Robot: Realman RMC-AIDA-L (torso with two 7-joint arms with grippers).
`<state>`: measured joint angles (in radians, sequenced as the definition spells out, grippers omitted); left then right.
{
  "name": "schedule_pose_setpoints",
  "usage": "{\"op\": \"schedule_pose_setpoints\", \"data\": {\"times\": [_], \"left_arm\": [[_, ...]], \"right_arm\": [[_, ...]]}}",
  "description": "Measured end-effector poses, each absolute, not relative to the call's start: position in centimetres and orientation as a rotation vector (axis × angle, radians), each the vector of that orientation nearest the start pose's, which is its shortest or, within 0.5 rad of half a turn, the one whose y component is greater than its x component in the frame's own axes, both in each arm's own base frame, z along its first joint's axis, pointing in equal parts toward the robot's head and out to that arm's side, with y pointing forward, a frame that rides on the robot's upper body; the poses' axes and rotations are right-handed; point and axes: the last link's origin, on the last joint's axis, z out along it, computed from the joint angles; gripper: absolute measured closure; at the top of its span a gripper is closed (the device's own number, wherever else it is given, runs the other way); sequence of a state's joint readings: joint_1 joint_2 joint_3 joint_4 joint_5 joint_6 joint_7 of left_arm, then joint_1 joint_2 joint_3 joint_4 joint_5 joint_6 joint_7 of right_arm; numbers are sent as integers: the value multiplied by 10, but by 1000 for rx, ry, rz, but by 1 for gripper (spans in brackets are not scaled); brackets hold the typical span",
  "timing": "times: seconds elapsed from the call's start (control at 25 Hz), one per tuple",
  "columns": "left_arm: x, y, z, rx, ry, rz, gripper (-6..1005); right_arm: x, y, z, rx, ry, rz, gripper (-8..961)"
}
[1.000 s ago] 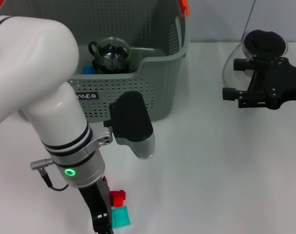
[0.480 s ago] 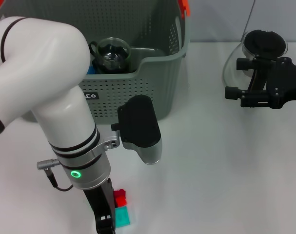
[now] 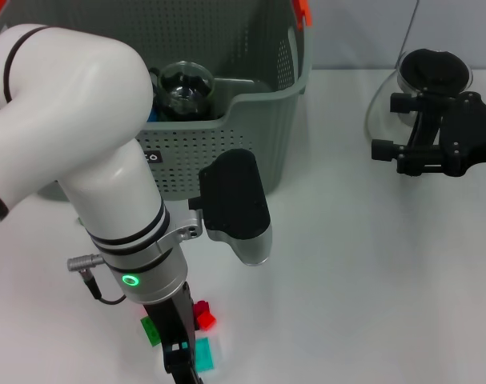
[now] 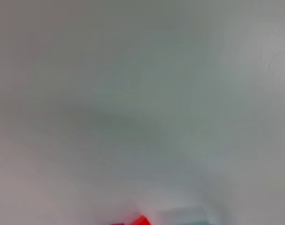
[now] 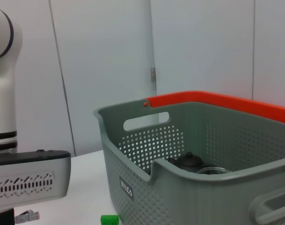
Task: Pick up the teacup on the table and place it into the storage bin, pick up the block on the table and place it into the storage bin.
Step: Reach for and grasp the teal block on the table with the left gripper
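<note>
Half the job looks done from here: a dark glass teacup (image 3: 185, 88) sits inside the bin (image 3: 259, 144), next to something blue I can't identify, and the right wrist view shows a dark lidded vessel (image 5: 189, 161) in there too. The block part is what's left. Three blocks lie on the table (image 3: 371, 280) near its front edge: a red block (image 3: 202, 314), a teal block (image 3: 201, 354) and a green block (image 3: 151, 330). I can't tell which one the task means. The left gripper (image 3: 181, 360) is down among them, just beside the red and teal ones, but I can't tell how its fingers stand; its wrist view gives only bare table and a sliver of red (image 4: 140, 220). The right gripper (image 3: 384, 126) is parked well off to the right, by a dark round glass object (image 3: 433, 70), fingers spread and empty. Against half a second ago: the left arm has shifted right and slightly back from the front edge, the green block has come into sight from behind it, and the red and teal blocks lie about where they did. The right arm hasn't moved noticeably.
</note>
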<state>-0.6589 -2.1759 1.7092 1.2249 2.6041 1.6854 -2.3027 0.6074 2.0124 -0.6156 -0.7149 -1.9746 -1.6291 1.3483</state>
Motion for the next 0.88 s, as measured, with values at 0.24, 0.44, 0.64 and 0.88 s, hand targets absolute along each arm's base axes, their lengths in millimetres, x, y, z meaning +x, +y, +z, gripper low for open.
{"op": "schedule_pose_setpoints", "data": {"times": [0.24,0.44,0.64,0.88], "left_arm": [[-164,291,-84,-3024,-359,998,196],[-165,288,-86,-3025,-332,1024,323],[-165,285,-90,-3021,-299,1051,440],[-163,286,-91,-3014,-276,1041,434]], "right_arm": [[239,360,49,-2686,379,737,26],[239,361,49,-2685,378,737,26],[239,361,49,-2685,370,735,26],[240,360,50,-2680,369,737,27]]}}
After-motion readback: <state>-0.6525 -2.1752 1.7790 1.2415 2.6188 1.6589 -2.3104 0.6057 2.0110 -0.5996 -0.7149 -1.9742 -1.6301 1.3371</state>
